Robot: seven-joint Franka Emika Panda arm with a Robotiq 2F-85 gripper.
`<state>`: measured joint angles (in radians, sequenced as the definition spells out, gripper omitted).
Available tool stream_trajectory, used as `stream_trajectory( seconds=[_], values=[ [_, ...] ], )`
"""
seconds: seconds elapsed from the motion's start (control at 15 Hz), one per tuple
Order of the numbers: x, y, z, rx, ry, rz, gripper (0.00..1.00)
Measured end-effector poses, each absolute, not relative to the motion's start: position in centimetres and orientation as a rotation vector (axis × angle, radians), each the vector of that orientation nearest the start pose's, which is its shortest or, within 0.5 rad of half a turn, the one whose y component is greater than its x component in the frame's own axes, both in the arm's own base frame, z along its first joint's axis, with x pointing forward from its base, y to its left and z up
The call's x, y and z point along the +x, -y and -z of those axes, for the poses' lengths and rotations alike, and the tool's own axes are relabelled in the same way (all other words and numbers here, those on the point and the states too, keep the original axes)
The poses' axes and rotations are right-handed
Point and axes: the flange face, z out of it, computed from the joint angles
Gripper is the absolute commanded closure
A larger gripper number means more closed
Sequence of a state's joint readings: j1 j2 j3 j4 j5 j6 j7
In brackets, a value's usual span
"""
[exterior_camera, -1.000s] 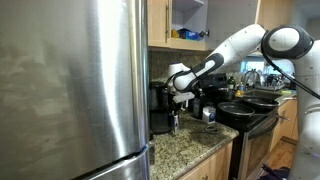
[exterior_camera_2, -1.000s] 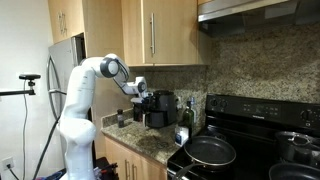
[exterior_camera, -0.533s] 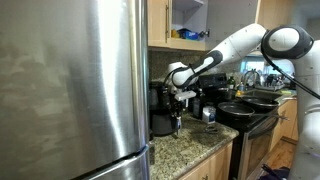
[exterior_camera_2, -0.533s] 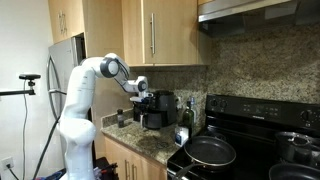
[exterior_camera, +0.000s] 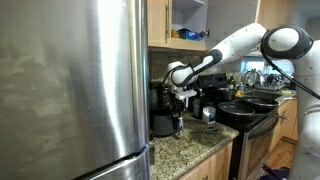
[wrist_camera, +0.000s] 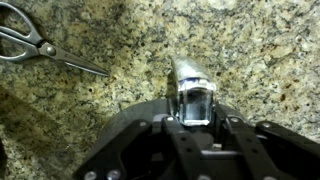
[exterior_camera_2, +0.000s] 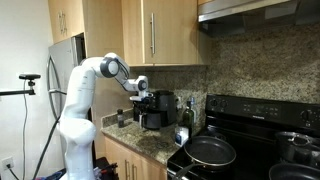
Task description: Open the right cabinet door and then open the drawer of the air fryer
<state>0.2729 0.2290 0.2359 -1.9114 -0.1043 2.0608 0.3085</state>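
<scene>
- The air fryer (exterior_camera_2: 163, 104) is a black, boxy appliance with a glossy front. It stands at centre frame in both exterior views, on the countertop (exterior_camera_2: 148, 146) against the wall.
- The drawer (exterior_camera: 166, 124), its black lower front part, appears to stick out a little from the body.
- The gripper (exterior_camera: 178, 99) hangs from the white, rounded arm (exterior_camera: 235, 45) at the drawer's front. In the wrist view its black fingers (wrist_camera: 222, 128) are drawn in close on a shiny, rounded silver piece, seemingly the drawer's handle.
- The right cabinet door (exterior_camera_2: 160, 35) is flat light wood with a slim vertical silver bar handle, at upper centre. That view does not show whether it stands open.
- In an exterior view the cabinet (exterior_camera: 176, 14) above the fryer is open, with a pale interior and blue things (exterior_camera: 188, 35) on its shelf.
- The countertop is speckled brown-and-beige polished granite, and the same stone covers the backsplash (exterior_camera_2: 260, 60).
- Metal scissors (wrist_camera: 40, 46) lie flat on the granite at upper left of the wrist view.
- A brushed stainless-steel fridge (exterior_camera: 70, 80) fills the left of an exterior view.
- A black stove (exterior_camera_2: 250, 125) holds a round dark frying pan (exterior_camera_2: 210, 151) at lower right.
</scene>
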Motion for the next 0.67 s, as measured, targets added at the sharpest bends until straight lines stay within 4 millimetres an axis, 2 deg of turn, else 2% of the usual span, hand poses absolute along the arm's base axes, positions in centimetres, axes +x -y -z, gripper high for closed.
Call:
stream_trajectory(
  seconds=[0.07, 0.4, 0.47, 0.67],
  values=[
    [52.9, -28.2, -37.5, -3.180, 0.403, -0.069, 0.39],
    [53.8, -29.1, -38.0, -3.165, 0.339, 0.157, 0.05],
    [53.9, -29.2, -38.0, -3.162, 0.329, 0.204, 0.01],
    [54.0, -29.3, -37.7, -3.191, 0.349, 0.302, 0.00]
  ],
)
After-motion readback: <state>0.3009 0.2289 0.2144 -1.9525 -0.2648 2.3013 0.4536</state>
